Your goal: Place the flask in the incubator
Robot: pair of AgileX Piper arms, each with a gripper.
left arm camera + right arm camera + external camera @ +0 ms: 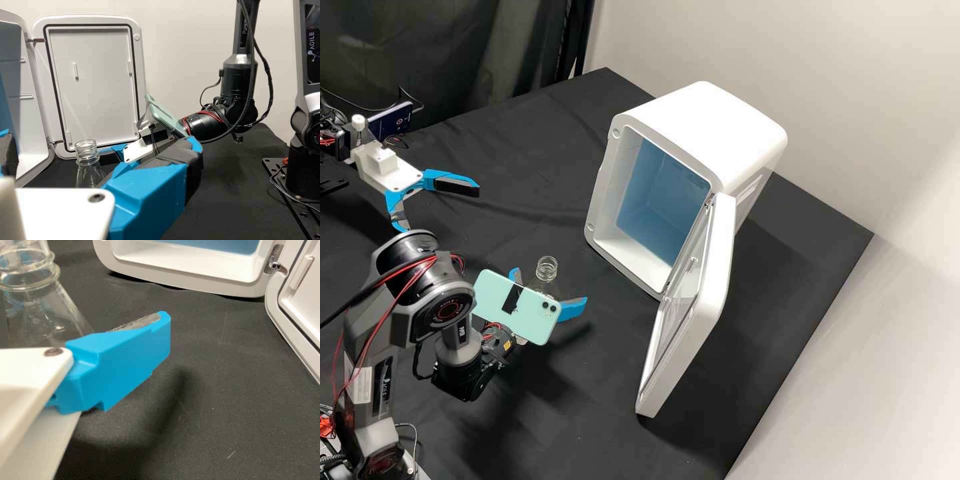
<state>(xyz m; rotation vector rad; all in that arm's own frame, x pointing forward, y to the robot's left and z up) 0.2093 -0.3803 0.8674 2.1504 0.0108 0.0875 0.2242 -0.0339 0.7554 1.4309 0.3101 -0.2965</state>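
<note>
- The flask is clear glass with a cone-shaped body, a short neck and an open mouth. It stands upright on the counter, near the incubator's open front.
- It looks empty, so probably light. It is stiff, slick and breakable, and a hard squeeze or a knock on the door frame could crack it.
- The neck just under the lip looks like the best hold, because pads on the sloped body could slide upward.
- The right pincer has a blue finger on either side of the flask. I cannot tell whether either one touches it.
- The left pincer is spread, holds nothing, and is well apart from the flask.
- The incubator has its door swung wide open.
</note>
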